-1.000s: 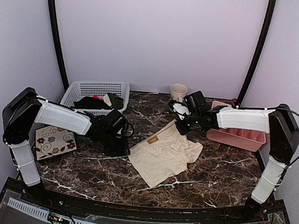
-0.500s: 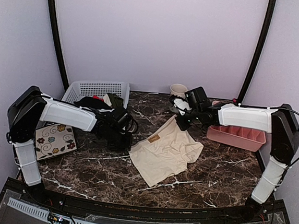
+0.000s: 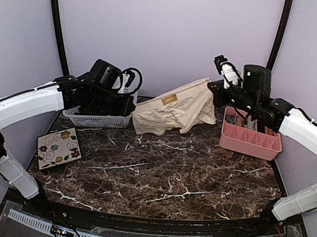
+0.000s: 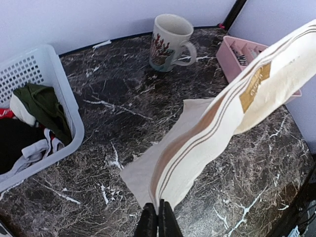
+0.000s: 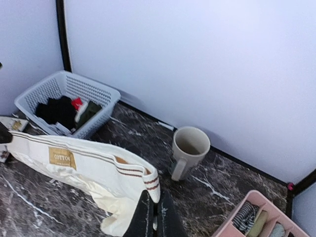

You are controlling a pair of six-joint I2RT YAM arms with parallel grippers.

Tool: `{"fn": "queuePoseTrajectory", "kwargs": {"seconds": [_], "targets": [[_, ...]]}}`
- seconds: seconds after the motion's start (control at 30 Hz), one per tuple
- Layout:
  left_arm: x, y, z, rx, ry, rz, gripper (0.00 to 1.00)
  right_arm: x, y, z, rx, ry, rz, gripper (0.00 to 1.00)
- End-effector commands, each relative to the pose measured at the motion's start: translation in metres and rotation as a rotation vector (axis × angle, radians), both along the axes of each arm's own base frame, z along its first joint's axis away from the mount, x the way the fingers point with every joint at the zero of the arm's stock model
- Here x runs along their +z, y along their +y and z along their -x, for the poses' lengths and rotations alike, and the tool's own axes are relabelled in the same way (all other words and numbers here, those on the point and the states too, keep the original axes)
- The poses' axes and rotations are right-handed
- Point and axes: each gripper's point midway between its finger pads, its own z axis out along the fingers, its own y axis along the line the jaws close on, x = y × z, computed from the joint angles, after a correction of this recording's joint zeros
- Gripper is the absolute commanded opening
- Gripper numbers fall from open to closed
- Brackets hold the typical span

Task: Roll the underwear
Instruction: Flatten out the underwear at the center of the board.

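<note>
Basket (image 3: 100,120) left, tray (image 3: 250,146) right — underwear (image 3: 173,110) between

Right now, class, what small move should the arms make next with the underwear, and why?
Probably lower both arms together and lay the underwear flat on the table. The left gripper and right gripper each pinch one end of its waistband, so it hangs stretched between them, where rolling cannot start.

We see the underwear (image 3: 173,111), cream-beige cloth with thin brown stripes along the waistband and a tan label. It hangs in the air, stretched between the left gripper (image 4: 159,219) and the right gripper (image 5: 152,210), each pinching one waistband end. The waistband is taut and the body droops crumpled beneath.
</note>
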Motion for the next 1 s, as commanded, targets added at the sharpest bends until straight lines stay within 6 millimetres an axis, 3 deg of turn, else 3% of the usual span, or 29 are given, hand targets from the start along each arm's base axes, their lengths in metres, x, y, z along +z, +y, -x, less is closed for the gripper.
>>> {"fn": "queuePoseTrajectory", "kwargs": {"seconds": [0.0,0.2,0.3,0.37,0.43,0.57,0.63,0.67,0.7,0.73,0.77,0.87,0.97], "targets": [[0.028,0.013,0.040,-0.161,-0.067,-0.023,0.00,0.039,0.006,0.047,0.135,-0.027,-0.178,0.00],[0.058,0.013,0.119,-0.345,-0.121,0.131,0.00,0.026,0.015,0.135,0.230,0.119,-0.298,0.00],[0.061,0.020,0.135,-0.335,-0.073,0.201,0.00,0.023,0.006,0.156,0.200,0.190,-0.381,0.00],[0.049,0.023,0.129,-0.280,-0.041,0.189,0.00,0.002,-0.001,0.152,0.135,0.242,-0.352,0.00],[0.027,0.026,0.111,-0.197,-0.016,0.128,0.00,-0.026,-0.007,0.136,0.027,0.265,-0.286,0.00],[-0.048,0.048,0.051,0.059,0.152,-0.008,0.00,-0.112,-0.030,0.076,-0.210,0.423,-0.166,0.00],[-0.079,0.055,0.025,0.140,0.214,-0.043,0.06,-0.155,-0.045,0.050,-0.298,0.508,-0.115,0.39],[-0.090,0.059,0.015,0.172,0.247,-0.070,0.20,-0.178,-0.055,0.041,-0.352,0.572,-0.071,0.59],[-0.101,0.063,0.007,0.207,0.277,-0.118,0.33,-0.193,-0.063,0.033,-0.401,0.631,-0.036,0.70],[-0.116,0.067,0.004,0.219,0.312,-0.182,0.46,-0.196,-0.067,0.024,-0.430,0.669,-0.022,0.75],[-0.114,0.067,0.000,0.222,0.311,-0.205,0.53,-0.207,-0.067,0.027,-0.427,0.722,0.011,0.75],[-0.114,0.064,0.003,0.179,0.319,-0.223,0.57,-0.196,-0.048,0.035,-0.300,0.762,-0.019,0.75],[-0.113,0.055,0.023,0.069,0.323,-0.167,0.56,-0.187,-0.026,0.059,-0.121,0.815,-0.083,0.69]]}}
